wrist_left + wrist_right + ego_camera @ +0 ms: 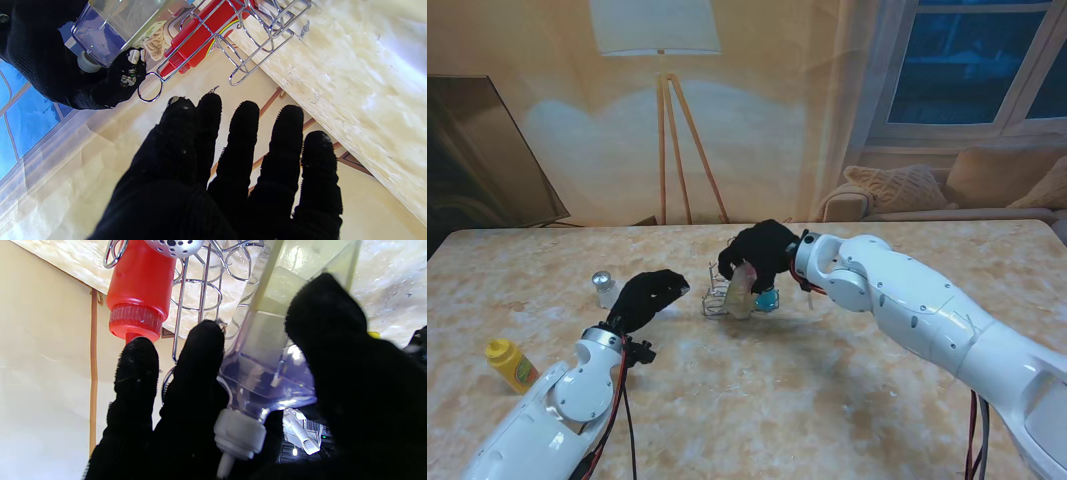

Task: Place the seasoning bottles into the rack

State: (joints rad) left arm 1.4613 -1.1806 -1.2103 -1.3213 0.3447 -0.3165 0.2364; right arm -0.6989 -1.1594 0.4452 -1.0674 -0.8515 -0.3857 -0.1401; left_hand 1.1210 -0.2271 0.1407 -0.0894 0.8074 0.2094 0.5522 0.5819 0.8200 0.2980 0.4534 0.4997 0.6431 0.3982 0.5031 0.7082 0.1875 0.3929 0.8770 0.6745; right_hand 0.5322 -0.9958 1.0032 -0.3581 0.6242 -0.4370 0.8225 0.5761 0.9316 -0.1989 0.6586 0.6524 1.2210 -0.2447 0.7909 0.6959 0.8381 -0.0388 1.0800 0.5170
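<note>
Right hand grips a clear bottle by its neck end, over the wire rack near the middle of the tabletop. In the right wrist view the fingers and thumb wrap the clear bottle's shoulder, with its white cap toward the palm. The bottle's body reaches down into or against the rack; cannot tell whether it is seated.

The rack already holds a red bottle, standing in one ring with its ribbed cap up. The left wrist view shows the same red bottle inside the rack's wires, and the right hand closed on the clear bottle.

Left hand hovers just left of the rack, holding nothing. Its fingers are extended and slightly apart, tips toward the rack but not touching it.

A small silver-capped shaker stands on the tabletop just left of the left hand. A yellow bottle stands near the tabletop's left edge, well apart from the rack. Something teal shows in the right end of the rack, under the right hand; too hidden to identify.
</note>
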